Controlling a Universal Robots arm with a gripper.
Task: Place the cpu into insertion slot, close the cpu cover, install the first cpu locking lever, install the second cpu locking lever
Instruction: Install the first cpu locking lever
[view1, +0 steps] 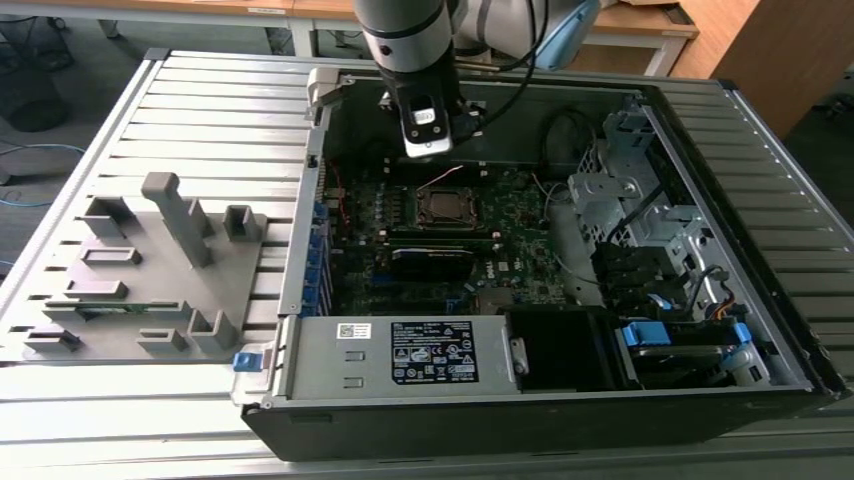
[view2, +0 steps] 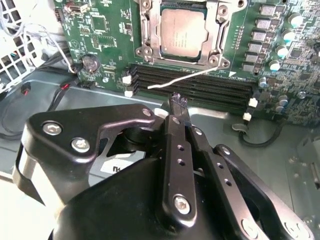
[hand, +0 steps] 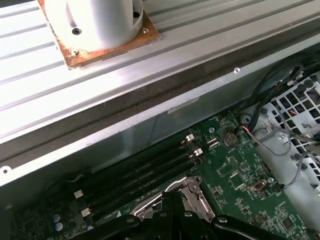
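Bright even light w/ some glare

Lab: slatted bench (view1: 200, 110), opened computer (view1: 534, 425).

Grey fixture block (view1: 134, 305) lies beside the open computer case (view1: 534, 428) on slatted table (view1: 107, 425).

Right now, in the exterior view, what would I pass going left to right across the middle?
Grey block fixture → blue tabs → insertion slot → silver drive cage.
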